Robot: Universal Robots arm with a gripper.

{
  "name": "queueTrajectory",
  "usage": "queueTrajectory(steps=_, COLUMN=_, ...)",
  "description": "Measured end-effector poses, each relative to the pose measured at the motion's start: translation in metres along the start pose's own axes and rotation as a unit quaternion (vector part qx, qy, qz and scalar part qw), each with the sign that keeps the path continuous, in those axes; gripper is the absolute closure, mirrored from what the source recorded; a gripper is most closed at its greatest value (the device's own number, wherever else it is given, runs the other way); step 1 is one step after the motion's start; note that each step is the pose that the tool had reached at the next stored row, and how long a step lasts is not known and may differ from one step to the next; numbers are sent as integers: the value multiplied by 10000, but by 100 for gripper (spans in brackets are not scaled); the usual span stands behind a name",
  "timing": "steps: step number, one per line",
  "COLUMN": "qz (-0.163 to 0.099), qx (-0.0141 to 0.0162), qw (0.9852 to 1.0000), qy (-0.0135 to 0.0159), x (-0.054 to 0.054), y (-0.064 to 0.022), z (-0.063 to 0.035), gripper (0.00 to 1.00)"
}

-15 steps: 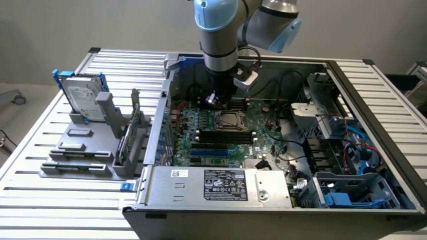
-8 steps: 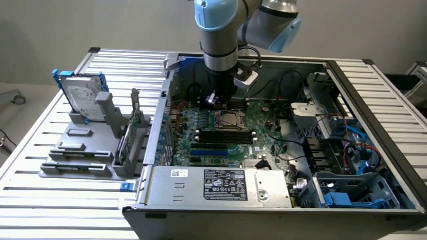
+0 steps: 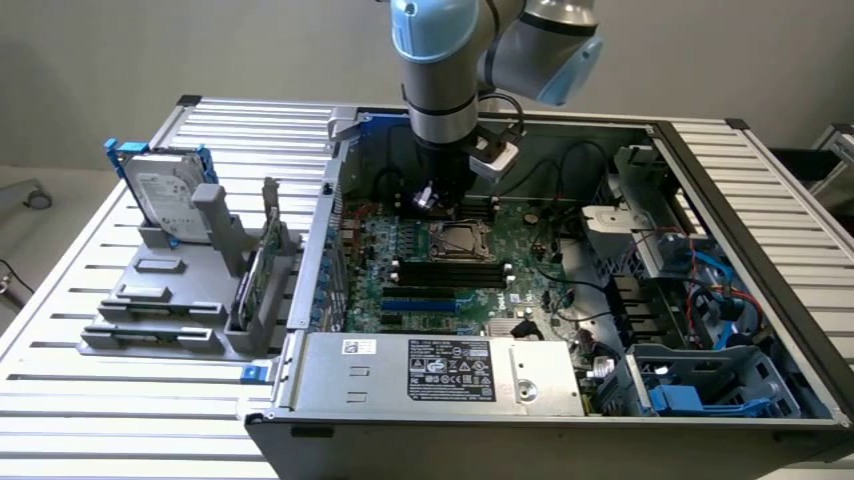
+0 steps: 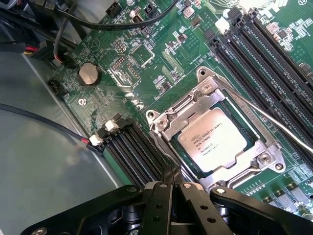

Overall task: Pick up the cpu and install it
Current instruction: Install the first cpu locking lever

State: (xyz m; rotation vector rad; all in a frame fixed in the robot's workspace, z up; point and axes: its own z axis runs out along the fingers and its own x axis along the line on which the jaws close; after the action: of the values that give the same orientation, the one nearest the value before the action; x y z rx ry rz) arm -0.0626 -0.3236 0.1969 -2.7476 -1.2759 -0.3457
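End effector (image 4: pixel 171 172) is seen pressed shut and empty, near the cpu (image 4: pixel 215 139), which is seated in its socket (image 4: pixel 168 121).

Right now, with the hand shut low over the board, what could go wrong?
1. The hand hangs close to the socket frame around the chip; a small drop might hit it or the black memory slots beside it.
2. The thin silver lever seems to stand loose across other slots and could snag, I think.
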Motion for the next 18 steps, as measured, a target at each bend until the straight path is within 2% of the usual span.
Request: queueTrajectory(steps=18, qz=1, qx=4, qw=10000, qy=-3, x=9, y=37, z=15, gripper=89)
